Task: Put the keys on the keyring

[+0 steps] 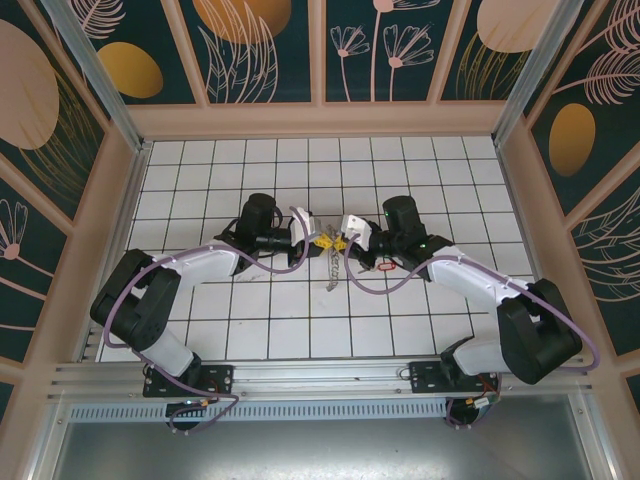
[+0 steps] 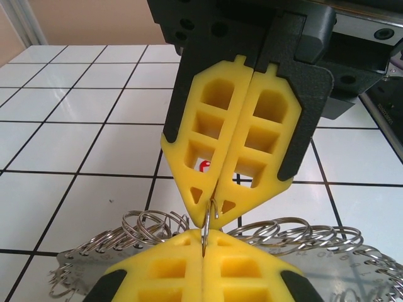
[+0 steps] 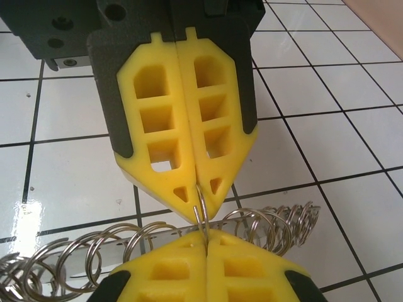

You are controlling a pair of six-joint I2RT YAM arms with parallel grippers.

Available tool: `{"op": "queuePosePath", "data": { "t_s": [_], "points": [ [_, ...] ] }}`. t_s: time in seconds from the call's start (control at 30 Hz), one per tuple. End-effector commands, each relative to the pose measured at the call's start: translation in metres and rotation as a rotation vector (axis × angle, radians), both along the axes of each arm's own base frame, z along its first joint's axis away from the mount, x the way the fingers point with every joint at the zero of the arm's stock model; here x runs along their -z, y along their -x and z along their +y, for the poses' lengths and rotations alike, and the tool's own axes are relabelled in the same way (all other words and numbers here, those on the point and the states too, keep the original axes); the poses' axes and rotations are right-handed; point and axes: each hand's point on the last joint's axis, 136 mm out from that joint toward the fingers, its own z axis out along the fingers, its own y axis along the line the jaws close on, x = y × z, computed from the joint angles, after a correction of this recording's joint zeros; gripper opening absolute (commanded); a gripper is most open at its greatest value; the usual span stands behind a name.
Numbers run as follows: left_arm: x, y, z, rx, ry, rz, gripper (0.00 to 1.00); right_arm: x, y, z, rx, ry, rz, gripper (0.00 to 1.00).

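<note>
Your left claw [image 2: 203, 242] meets the right claw [image 2: 215, 204] tip-to-tip, both clamped on one upright keyring [image 2: 206, 221] loop between them.

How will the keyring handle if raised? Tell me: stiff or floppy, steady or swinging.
Probably stiff: the keyring sticks out as a straight strip from the left hand and right hand. It is likely to swing and jangle, given the many loose split rings strung along it. The thin ring pinched between both hands may slip.
</note>
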Motion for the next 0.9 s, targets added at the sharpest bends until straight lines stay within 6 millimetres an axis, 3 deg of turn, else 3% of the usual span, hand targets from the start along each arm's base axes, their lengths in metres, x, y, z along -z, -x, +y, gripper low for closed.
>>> {"op": "queuePosePath", "data": {
  "t_s": [0.0, 0.17, 0.23, 0.4, 0.47, 0.6, 0.87],
  "points": [
    [-0.004, 0.007, -0.002, 0.027, 0.008, 0.013, 0.0, -0.028, -0.012, 0.007, -0.012, -0.062, -0.061, 0.09],
    [-0.005, 0.007, -0.003, 0.029, 0.017, 0.023, 0.0, -0.03, -0.011, 0.007, -0.021, -0.063, -0.077, 0.11],
    [-0.006, 0.007, -0.003, 0.028, 0.018, 0.025, 0.0, -0.029, -0.011, 0.007, -0.02, -0.062, -0.08, 0.04],
    [-0.008, 0.006, -0.003, 0.025, 0.021, 0.026, 0.0, -0.029, -0.011, 0.007, -0.02, -0.064, -0.081, 0.0],
    [-0.008, 0.007, -0.003, 0.027, 0.02, 0.028, 0.0, -0.031, -0.01, 0.007, -0.022, -0.078, -0.086, 0.0],
    [-0.004, 0.007, -0.002, 0.02, 0.011, 0.03, 0.1, -0.036, -0.01, 0.005, -0.022, -0.119, -0.087, 0.0],
    [-0.001, 0.006, -0.001, 0.019, -0.003, 0.031, 0.08, -0.038, -0.01, 0.004, -0.018, -0.145, -0.067, 0.0]
  ]
}}
